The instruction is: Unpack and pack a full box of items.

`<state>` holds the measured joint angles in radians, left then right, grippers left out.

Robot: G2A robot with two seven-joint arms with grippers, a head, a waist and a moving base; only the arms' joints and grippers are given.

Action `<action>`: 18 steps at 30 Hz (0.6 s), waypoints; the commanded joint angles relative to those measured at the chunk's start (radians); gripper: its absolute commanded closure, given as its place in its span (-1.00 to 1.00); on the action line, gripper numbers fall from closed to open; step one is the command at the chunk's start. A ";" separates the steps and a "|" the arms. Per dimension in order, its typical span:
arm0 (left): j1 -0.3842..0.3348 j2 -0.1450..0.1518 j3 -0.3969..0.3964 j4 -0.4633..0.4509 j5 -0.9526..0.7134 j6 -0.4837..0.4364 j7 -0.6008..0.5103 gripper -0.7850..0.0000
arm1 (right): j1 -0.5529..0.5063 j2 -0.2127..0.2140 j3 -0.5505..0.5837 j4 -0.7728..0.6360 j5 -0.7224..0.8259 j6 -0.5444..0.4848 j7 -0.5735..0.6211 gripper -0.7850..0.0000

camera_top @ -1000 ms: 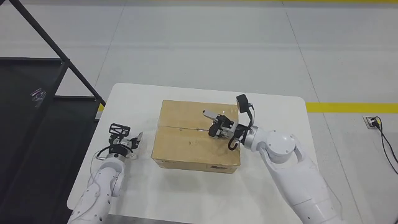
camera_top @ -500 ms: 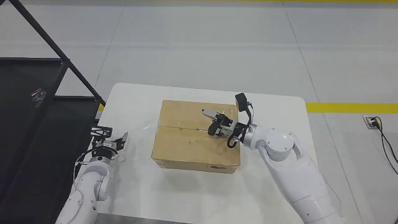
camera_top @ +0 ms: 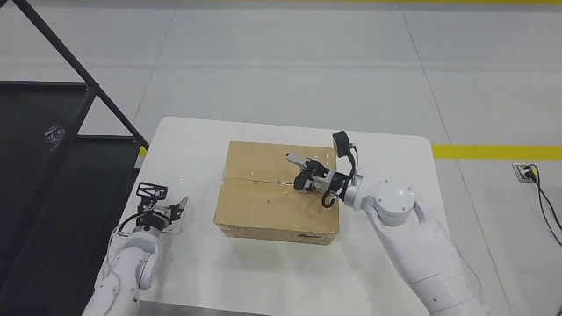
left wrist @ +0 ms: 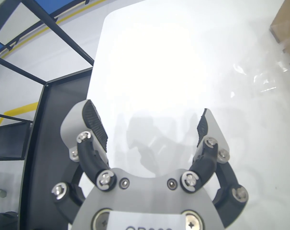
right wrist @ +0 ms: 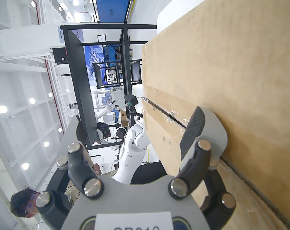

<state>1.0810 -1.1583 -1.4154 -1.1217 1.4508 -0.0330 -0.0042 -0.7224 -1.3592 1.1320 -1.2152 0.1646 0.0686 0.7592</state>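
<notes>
A closed cardboard box (camera_top: 277, 193) sits in the middle of the white table (camera_top: 395, 162), with a seam running across its top. My right gripper (camera_top: 299, 173) hovers open over the box top at the seam. In the right wrist view one of this gripper's (right wrist: 137, 128) fingertips (right wrist: 195, 125) rests by the seam (right wrist: 164, 113) on the box (right wrist: 231, 60). My left gripper (camera_top: 164, 211) is open and holds nothing, low over the bare table left of the box. In the left wrist view the left gripper (left wrist: 147, 116) faces the table, with the box corner (left wrist: 287, 22) off to one side.
A black metal rack (camera_top: 53, 140) stands just off the table's left edge. Scraps of clear tape (left wrist: 259, 80) lie on the table near the box. Bare tabletop lies in front of the box and to its right.
My left gripper drew back from the box toward the table's left edge, then came slightly back toward the front. The right gripper has hardly moved on the box top.
</notes>
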 commanded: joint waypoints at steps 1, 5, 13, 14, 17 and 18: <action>0.005 -0.001 0.002 -0.012 -0.009 -0.013 0.006 -1.00 | 0.001 0.000 0.000 0.001 0.002 -0.001 -0.001 -1.00; 0.028 0.002 0.009 -0.053 -0.006 -0.093 -0.003 -1.00 | 0.003 0.001 -0.001 0.003 0.004 -0.001 0.000 -1.00; 0.037 0.003 0.033 -0.104 0.028 -0.152 -0.039 -1.00 | 0.010 0.001 -0.004 0.011 0.008 -0.006 0.004 -1.00; 0.031 0.001 0.040 -0.100 0.037 -0.146 -0.037 -1.00 | 0.011 0.001 -0.003 0.012 0.010 -0.006 0.004 -1.00; 0.001 -0.008 0.075 -0.071 0.042 -0.129 -0.021 -1.00 | 0.010 0.002 -0.003 0.013 0.009 -0.008 0.002 -1.00; -0.011 -0.011 0.087 -0.060 0.047 -0.121 -0.014 -1.00 | 0.009 0.003 -0.001 0.014 0.011 -0.009 0.002 -1.00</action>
<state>1.0796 -1.1672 -1.3385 -1.1913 1.4963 -0.1593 -0.0232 -0.7124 -1.3568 1.1297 -1.2016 0.1747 0.0604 0.7615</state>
